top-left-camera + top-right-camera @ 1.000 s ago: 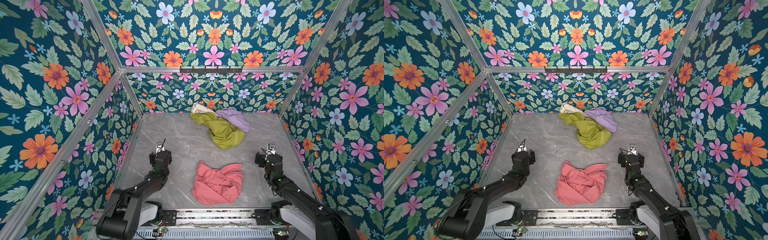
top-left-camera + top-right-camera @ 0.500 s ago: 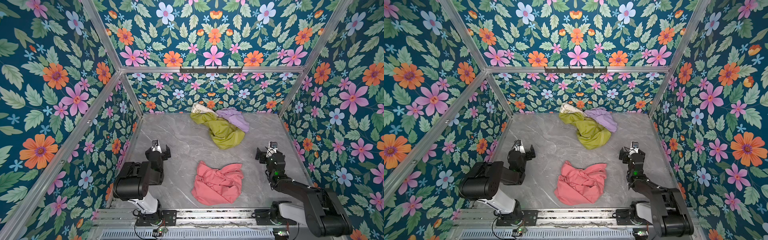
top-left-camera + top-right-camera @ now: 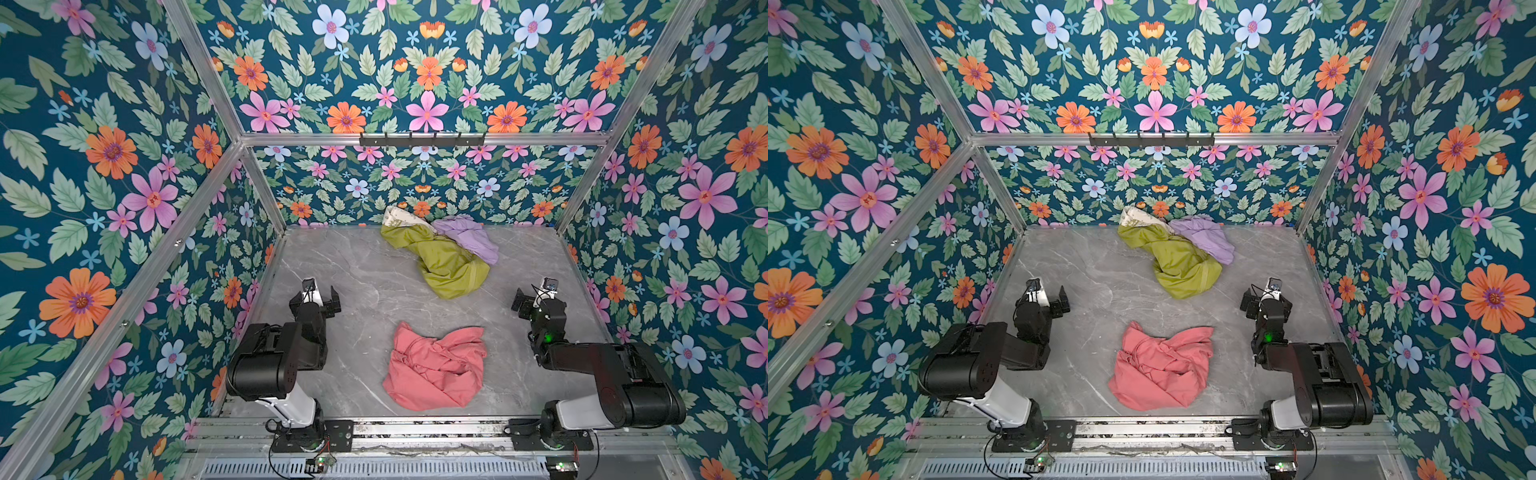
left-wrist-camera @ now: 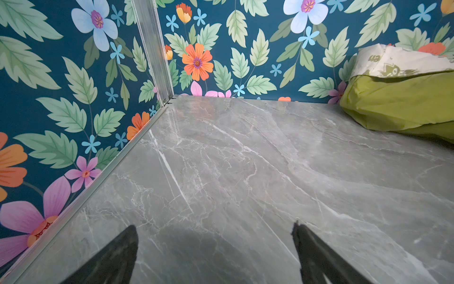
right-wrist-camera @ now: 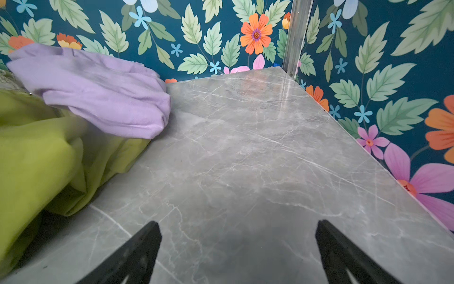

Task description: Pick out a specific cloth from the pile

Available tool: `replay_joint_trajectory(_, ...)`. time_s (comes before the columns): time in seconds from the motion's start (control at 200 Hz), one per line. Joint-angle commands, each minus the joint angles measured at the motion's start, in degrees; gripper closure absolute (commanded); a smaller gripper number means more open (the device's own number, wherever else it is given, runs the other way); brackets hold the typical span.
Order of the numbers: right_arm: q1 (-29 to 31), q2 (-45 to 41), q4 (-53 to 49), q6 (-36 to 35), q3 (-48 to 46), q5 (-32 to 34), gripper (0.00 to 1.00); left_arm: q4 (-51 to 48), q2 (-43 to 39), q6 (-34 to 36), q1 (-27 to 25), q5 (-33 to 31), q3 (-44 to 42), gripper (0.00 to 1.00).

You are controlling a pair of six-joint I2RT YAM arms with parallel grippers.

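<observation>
The salmon-pink cloth (image 3: pixel 436 368) (image 3: pixel 1163 368) lies crumpled by itself at the front middle of the grey marble table, touched by neither gripper. The pile (image 3: pixel 440 257) sits at the back wall: an olive-green cloth (image 5: pixel 36 157), a lilac cloth (image 5: pixel 103 98) on its right side and a cream patterned cloth (image 4: pixel 398 62) behind. My left gripper (image 3: pixel 322 291) (image 4: pixel 214 225) is open and empty, left of the pink cloth. On that cloth's right, my right gripper (image 3: pixel 536 293) (image 5: pixel 238 221) is open too, over bare table.
Floral walls with aluminium posts (image 3: pixel 257 195) close in the table on three sides. A black hook rail (image 3: pixel 422 139) hangs on the back wall. Both arm bases stand on the metal rail (image 3: pixel 415 428) along the front edge.
Both arms have folded back, their elbows now raised above their bases. The left jaws have spread wider. The pink cloth and the pile have not moved.
</observation>
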Motion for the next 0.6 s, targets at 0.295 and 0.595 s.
replay_joint_trajectory(0.295, 0.3, 0.4, -0.7, -0.2, 0.4, 0.9, 0.01, 1.7, 0.0, -0.6, 0.1, -0.9, 0.0, 0.0)
replay_joint_trajectory(0.595, 2.2, 0.8, 2.1, -2.2, -0.7, 2.1, 0.01, 3.8, 0.1, -2.4, 0.2, -5.6, -1.1, 0.0)
